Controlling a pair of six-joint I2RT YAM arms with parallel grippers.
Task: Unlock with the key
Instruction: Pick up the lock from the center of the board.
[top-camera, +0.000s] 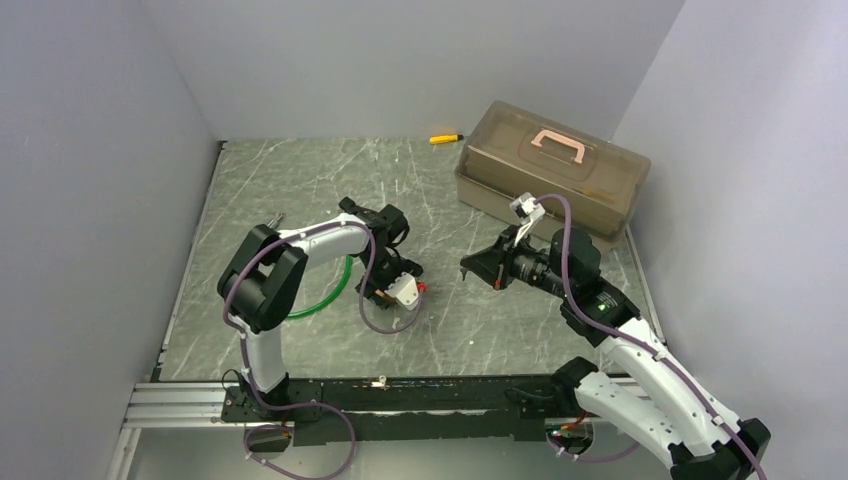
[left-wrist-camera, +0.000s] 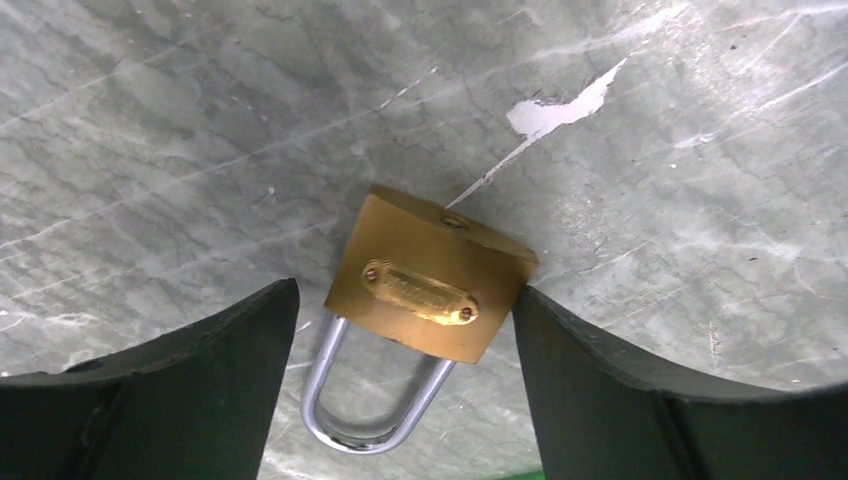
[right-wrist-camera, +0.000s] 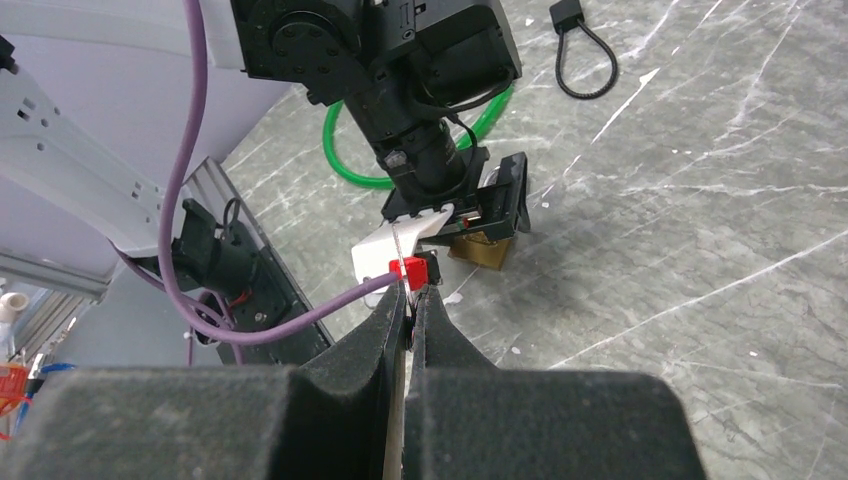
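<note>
Padlock (left-wrist-camera: 432, 285) inside left gripper (left-wrist-camera: 405, 292) (wrist view), right gripper (right-wrist-camera: 410, 296) seemingly pinching key (right-wrist-camera: 401, 243)

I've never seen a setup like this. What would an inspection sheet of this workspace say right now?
Surface: grey marbled tabletop, scuffed white in spots.
Job's things: brass padlock lying flat, shackle looks closed; key, a thin silvery sliver, pinched edge-on.
Clutter: translucent toolbox, yellow-and-black tool, green ring, black cord loop.
Grippers: left gripper open, straddling the padlock; right gripper shut on the key.
Cables: purple cables along both arms.
Surroundings: plain pale walls; metal rail at the near edge.
</note>
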